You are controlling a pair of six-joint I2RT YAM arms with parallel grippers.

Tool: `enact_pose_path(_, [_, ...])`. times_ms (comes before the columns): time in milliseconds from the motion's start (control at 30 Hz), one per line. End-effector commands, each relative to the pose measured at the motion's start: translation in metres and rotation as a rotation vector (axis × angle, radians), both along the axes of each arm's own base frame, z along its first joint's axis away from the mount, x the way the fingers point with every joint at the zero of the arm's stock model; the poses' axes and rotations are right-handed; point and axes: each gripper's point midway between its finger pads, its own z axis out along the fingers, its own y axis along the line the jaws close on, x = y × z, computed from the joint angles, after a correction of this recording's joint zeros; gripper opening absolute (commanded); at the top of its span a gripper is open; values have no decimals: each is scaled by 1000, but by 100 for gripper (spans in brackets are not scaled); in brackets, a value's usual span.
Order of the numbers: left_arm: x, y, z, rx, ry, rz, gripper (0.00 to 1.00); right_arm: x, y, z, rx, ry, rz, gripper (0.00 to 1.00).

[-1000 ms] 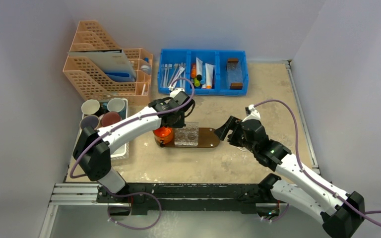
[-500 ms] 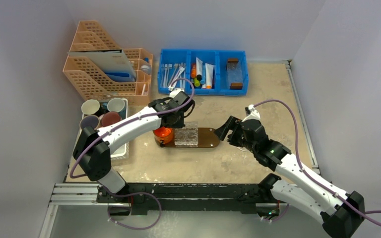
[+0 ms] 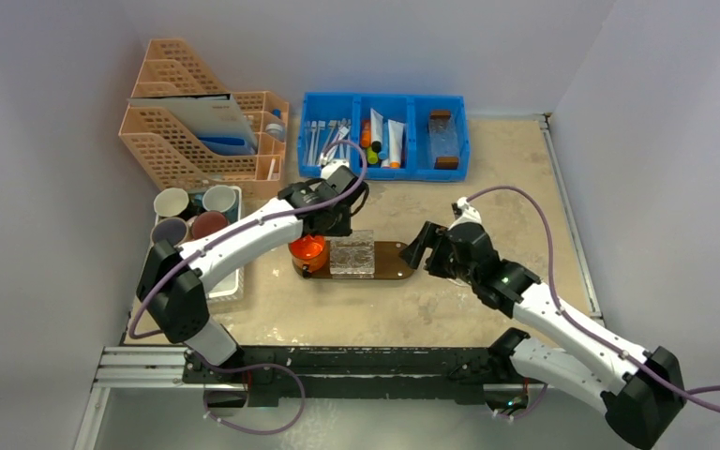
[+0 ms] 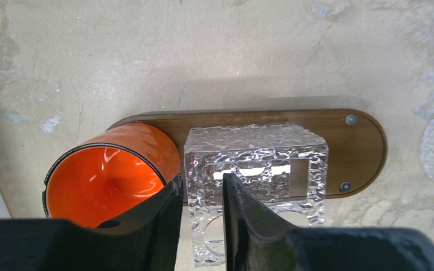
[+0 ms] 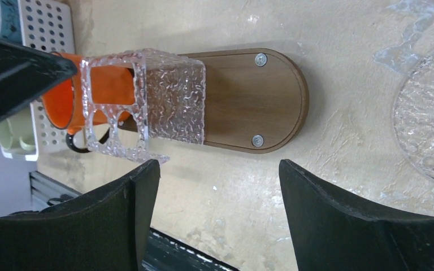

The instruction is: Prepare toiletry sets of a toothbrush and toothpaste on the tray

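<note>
The brown wooden tray (image 3: pixel 397 262) lies mid-table with an orange cup (image 3: pixel 307 251) on its left end and a clear textured holder (image 3: pixel 352 256) beside the cup. White toothbrushes (image 3: pixel 323 141) and pale toothpaste tubes (image 3: pixel 386 141) lie in the blue bin at the back. My left gripper (image 3: pixel 334 223) hovers over the holder. In the left wrist view its jaws (image 4: pixel 202 183) stand slightly open astride the holder's (image 4: pixel 260 164) left wall, with a gap on the right side. My right gripper (image 3: pixel 424 247) stands wide open and holds nothing, just off the tray's (image 5: pixel 248 96) right end.
The blue three-part bin (image 3: pixel 460 157) also holds orange and green tubes and a clear box. A peach file organiser (image 3: pixel 197 131) stands at the back left, with a white tray of cups (image 3: pixel 228 284) in front of it. A clear dish (image 5: pixel 429 113) lies right of the wooden tray.
The left jaws have parted from the holder's wall and the left wrist has drawn back a little. The right arm has shifted slightly to the left.
</note>
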Motion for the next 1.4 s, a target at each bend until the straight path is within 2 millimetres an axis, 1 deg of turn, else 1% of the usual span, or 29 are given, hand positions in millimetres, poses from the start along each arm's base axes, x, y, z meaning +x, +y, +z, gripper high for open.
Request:
enact_pose_path(0, [6,2,54,-74,-109,-4,32,6,23,16,12,-53,123,80])
enact_pose_path(100, [4,11,71,-88,-149,3,41,8,32,15,17,-40,161,84])
enact_pose_path(200, [4,25,82,-95,-177,26,52,7,42,16,32,-29,210,85])
enact_pose_path(233, [4,30,84,-96,-184,32,54,7,45,14,30,-19,221,85])
enact_pose_path(300, [3,41,86,-89,-193,46,58,8,51,16,38,-11,243,87])
enact_pose_path(367, [1,52,88,-82,-204,58,60,10,57,16,47,-3,259,90])
enact_pose_path(467, [-3,65,88,-77,-219,79,67,13,65,19,59,1,274,93])
enact_pose_path(500, [-5,69,89,-76,-225,86,68,14,67,19,62,3,278,97])
enact_pose_path(533, [-7,72,89,-76,-230,90,68,15,70,20,67,6,280,99])
enact_pose_path(633, [-12,81,88,-76,-242,108,74,17,79,22,82,15,292,99])
enact_pose_path(833, [-18,91,90,-77,-259,133,75,17,93,19,94,42,305,99])
enact_pose_path(1100, [-23,96,89,-76,-251,157,76,14,107,18,92,78,313,99])
enact_pose_path(1367, [-25,99,87,-72,-247,163,76,9,116,18,99,97,316,99])
